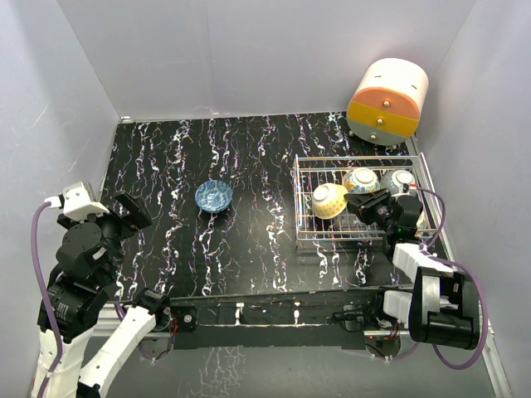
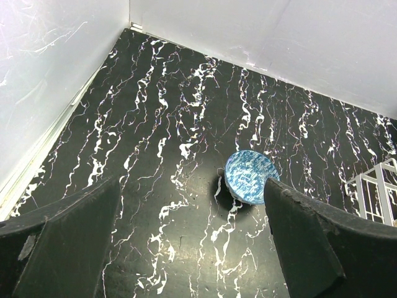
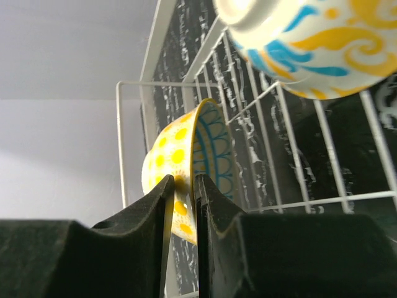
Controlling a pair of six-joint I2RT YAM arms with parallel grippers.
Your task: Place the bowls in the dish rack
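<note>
Right gripper is set narrowly astride the rim of the yellow-dotted ceramic bowl, which is stood on edge in the silver wire dish rack. Whether it is pinched cannot be told. Placing seems nearly done, so release and a clean withdrawal are called for. One blue patterned bowl is seen on the black marbled table, below the wide-spread left gripper.

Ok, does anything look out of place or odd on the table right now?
One blue bowl sits alone on the table, outside the dish rack. In the rack, the yellow bowl leans on edge, right claw at its rim. Nothing spilled or broken.
</note>
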